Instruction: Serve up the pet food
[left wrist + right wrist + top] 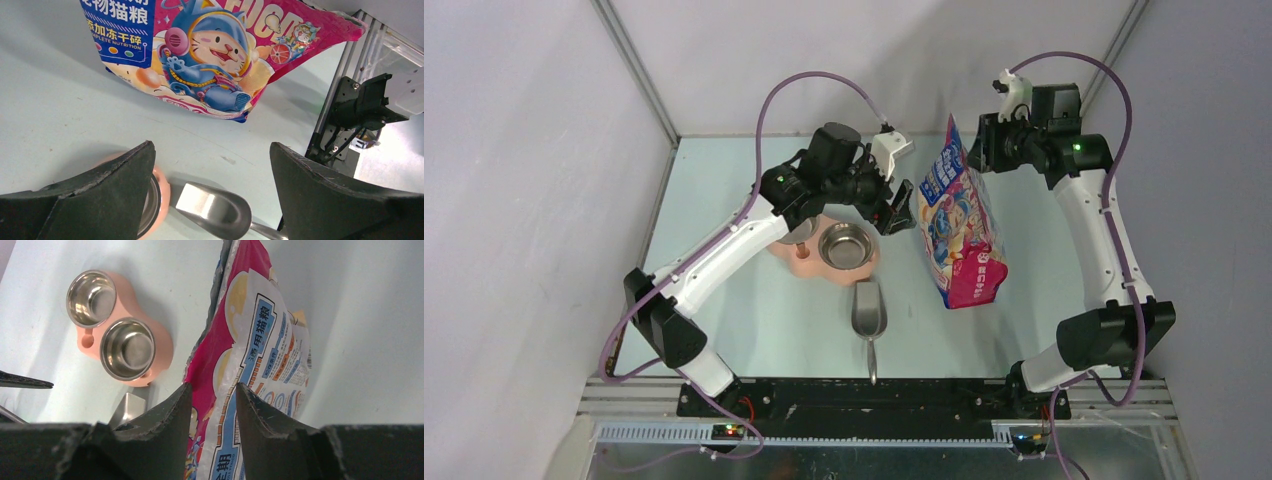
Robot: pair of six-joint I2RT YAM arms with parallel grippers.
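No kibble shows in any view. The blue-pink cat-food bag (959, 225) stands upright right of centre. My right gripper (976, 148) is at the bag's top edge, not yet gripping it; in the right wrist view the bag (260, 340) passes between the nearly closed fingers of that gripper (212, 387). My left gripper (896, 208) hangs open and empty just left of the bag, above the bowl stand. In the left wrist view the left gripper (210, 145) stands wide open, with the bag (210, 55) ahead of it.
A pink stand (796, 262) holds two empty steel bowls (127, 347); one bowl (844, 243) shows from above. A grey metal scoop (869, 308) lies empty in front of the stand, handle toward me; it also shows in the left wrist view (215, 207).
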